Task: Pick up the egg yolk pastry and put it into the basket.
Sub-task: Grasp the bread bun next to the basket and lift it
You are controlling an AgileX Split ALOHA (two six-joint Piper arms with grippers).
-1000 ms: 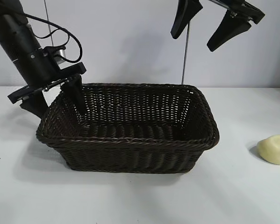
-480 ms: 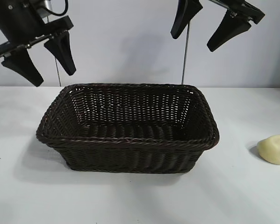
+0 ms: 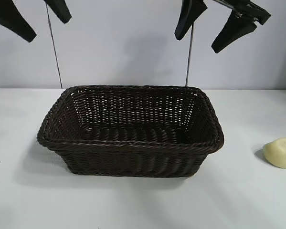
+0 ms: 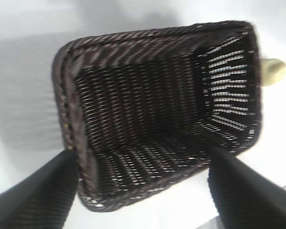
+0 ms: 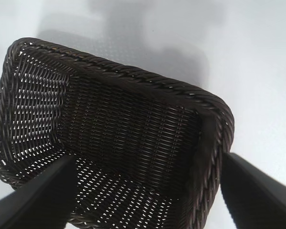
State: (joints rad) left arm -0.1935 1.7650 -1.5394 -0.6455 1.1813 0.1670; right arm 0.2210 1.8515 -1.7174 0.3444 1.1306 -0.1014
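The egg yolk pastry (image 3: 280, 152) lies on the white tabletop (image 3: 133, 205), well apart from the dark wicker basket (image 3: 128, 143), on its right side. The left hand (image 3: 35, 16) and right hand (image 3: 218, 31) hang high above, both wide open, seemingly holding nothing.
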